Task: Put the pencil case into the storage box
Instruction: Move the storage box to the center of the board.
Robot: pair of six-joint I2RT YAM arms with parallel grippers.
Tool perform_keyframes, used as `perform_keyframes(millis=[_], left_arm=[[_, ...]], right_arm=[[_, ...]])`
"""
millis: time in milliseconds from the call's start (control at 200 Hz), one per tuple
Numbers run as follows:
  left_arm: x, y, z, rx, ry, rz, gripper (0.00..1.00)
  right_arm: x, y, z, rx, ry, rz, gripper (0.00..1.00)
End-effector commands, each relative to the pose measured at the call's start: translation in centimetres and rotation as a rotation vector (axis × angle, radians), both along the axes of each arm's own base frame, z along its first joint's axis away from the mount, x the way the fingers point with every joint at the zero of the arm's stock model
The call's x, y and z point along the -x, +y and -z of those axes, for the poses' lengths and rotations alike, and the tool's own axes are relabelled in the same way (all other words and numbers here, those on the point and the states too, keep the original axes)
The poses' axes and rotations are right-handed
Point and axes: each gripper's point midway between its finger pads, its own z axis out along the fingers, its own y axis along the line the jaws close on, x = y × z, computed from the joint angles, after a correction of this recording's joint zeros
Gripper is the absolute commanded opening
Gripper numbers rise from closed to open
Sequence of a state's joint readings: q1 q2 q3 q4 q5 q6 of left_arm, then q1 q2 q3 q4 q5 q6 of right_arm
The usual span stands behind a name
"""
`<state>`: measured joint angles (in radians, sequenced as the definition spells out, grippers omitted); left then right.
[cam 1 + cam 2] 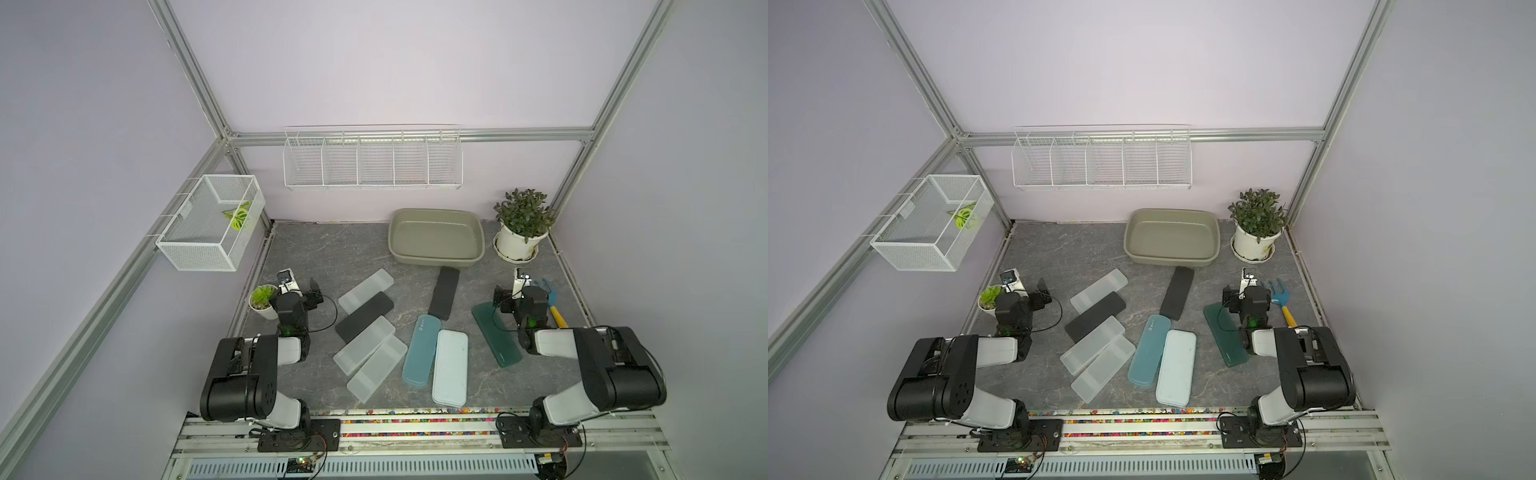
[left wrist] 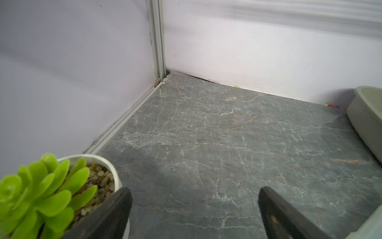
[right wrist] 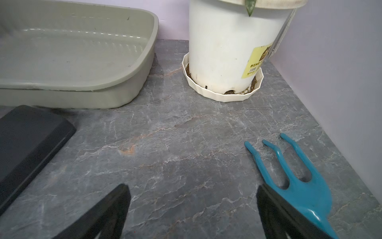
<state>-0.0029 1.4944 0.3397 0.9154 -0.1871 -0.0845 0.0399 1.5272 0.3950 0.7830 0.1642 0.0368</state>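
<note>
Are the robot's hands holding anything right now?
Nothing. The left hand and the right hand are both open and empty.

Storage box (image 3: 115,99): smooth olive-grey plastic, faintly glossy, with ribbed moulding along the inner wall. Tabletop (image 2: 227,144): grey marble-look surface, white-veined, satin. Black pencil case (image 3: 31,140): matt, finely grained. Frosted pencil case (image 1: 364,345): translucent, cloudy plastic. Teal pencil case (image 1: 422,351) and pale blue pencil case (image 1: 450,368): smooth, opaque, low sheen. Wire rack (image 1: 374,166) and mesh basket (image 1: 195,249): white-coated metal. Frame rail (image 1: 519,135): bare brushed aluminium. Flowerpot (image 3: 223,41): smooth white plastic, scuffed, bearing a yellow paper label (image 3: 258,62). Hand rake (image 3: 299,186): glossy blue plastic.
</note>
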Motion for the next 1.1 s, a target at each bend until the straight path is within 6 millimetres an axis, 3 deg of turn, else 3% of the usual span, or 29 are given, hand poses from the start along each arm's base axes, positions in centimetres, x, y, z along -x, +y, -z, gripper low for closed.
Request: perform_keyframes(millis=[0, 695, 790, 875, 945, 985, 1040, 1095], left_arm=[[-0.3, 0.0, -0.2, 0.004, -0.006, -0.009, 1.00], [-0.3, 0.0, -0.2, 0.004, -0.004, -0.010, 1.00], [-0.7, -0.2, -1.3, -0.026, -0.028, 0.012, 0.93], [-2.1, -1.7, -2.9, -0.037, 0.124, 0.068, 0.83], [-3.6, -2.1, -4.9, 0.050, 0.220, 0.041, 0.79], [-4.5, -2.6, -6.0, 0.105, 0.272, 0.032, 0.72], [-5.8, -4.5, -6.9, 0.135, 0.342, 0.062, 0.65], [-7.4, -7.8, -7.8, 0.126, 0.401, 0.142, 0.62]], right_arm=[[-0.5, 0.0, -1.1, -0.005, -0.033, 0.011, 0.99], [-0.4, -0.1, -1.1, -0.010, -0.035, 0.016, 0.99], [-1.1, -0.3, -3.1, 0.002, -0.010, 0.029, 0.99], [-1.9, 0.1, -5.7, -0.022, 0.096, 0.022, 0.99], [-2.2, 0.8, -7.8, -0.022, 0.126, 0.014, 0.99], [-2.2, 1.0, -8.7, 0.001, 0.142, 0.036, 0.99], [-1.9, 0.8, -9.5, -0.001, 0.176, 0.097, 0.98], [-1.4, 0.9, -9.9, -0.070, 0.230, 0.141, 0.98]])
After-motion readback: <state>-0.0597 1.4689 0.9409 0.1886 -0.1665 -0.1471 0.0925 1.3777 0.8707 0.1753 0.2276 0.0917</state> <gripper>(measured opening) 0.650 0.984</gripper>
